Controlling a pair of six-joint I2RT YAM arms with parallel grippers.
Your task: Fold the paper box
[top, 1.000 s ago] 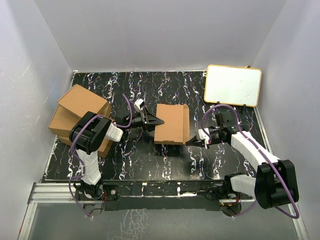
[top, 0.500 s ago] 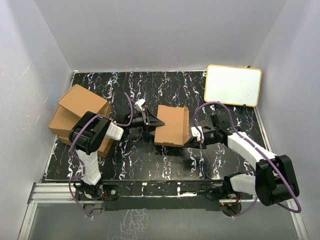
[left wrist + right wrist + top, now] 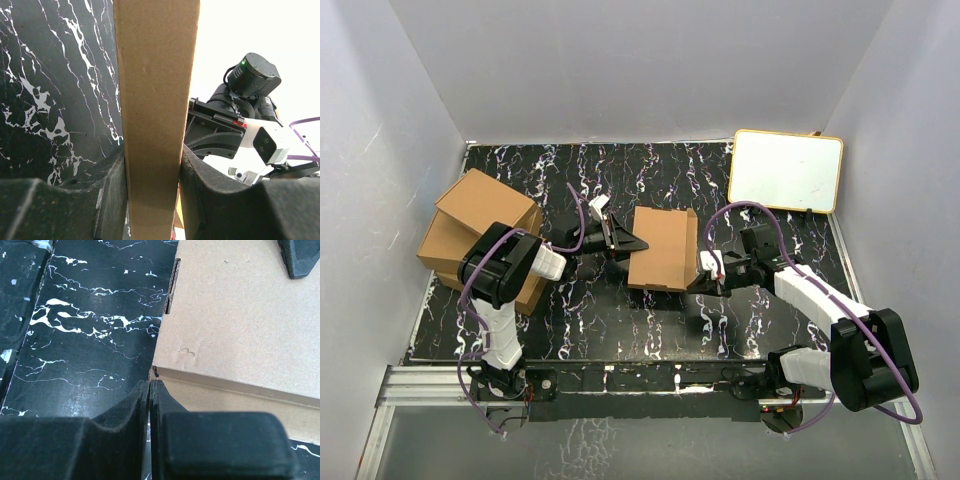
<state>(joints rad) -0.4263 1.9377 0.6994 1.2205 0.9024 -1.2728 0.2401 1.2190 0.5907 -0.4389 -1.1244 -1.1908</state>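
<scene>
At centre of table (image 3: 620, 320): box (image 3: 662, 247), lying flat. Clamped on its left edge: left gripper (image 3: 638, 244), cardboard pinched between both fingers (image 3: 107, 195). Pressed together and empty: right gripper (image 3: 698, 284), tip just beside box's near right corner. At left edge: piled boxes (image 3: 480, 225). At far right corner: white board (image 3: 786, 170).

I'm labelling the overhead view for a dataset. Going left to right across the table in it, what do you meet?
piled cardboard boxes → left gripper, clamped on the box's edge → paper box → right gripper, shut at the box's near right corner → white board
</scene>
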